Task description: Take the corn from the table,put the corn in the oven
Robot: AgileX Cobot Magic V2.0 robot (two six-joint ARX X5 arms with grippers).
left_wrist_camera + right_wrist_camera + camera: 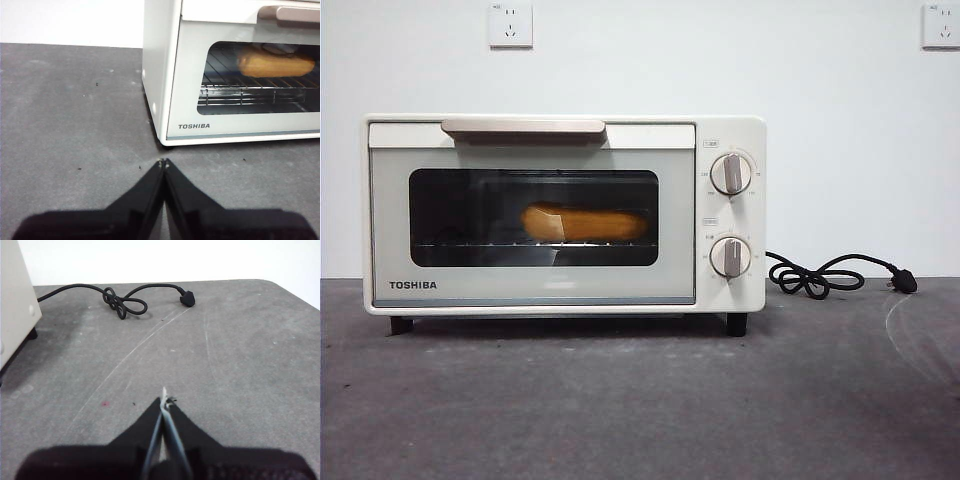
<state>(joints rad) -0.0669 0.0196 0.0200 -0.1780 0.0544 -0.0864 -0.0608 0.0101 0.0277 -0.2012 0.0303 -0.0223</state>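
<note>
corn (585, 223) lies inside the closed oven (732, 130); left pincer (163, 162) and right pincer (164, 399) both clenched, empty.

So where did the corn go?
The corn is inside the oven, lying on the wire rack behind the shut glass door, in the middle of the front view.
</note>
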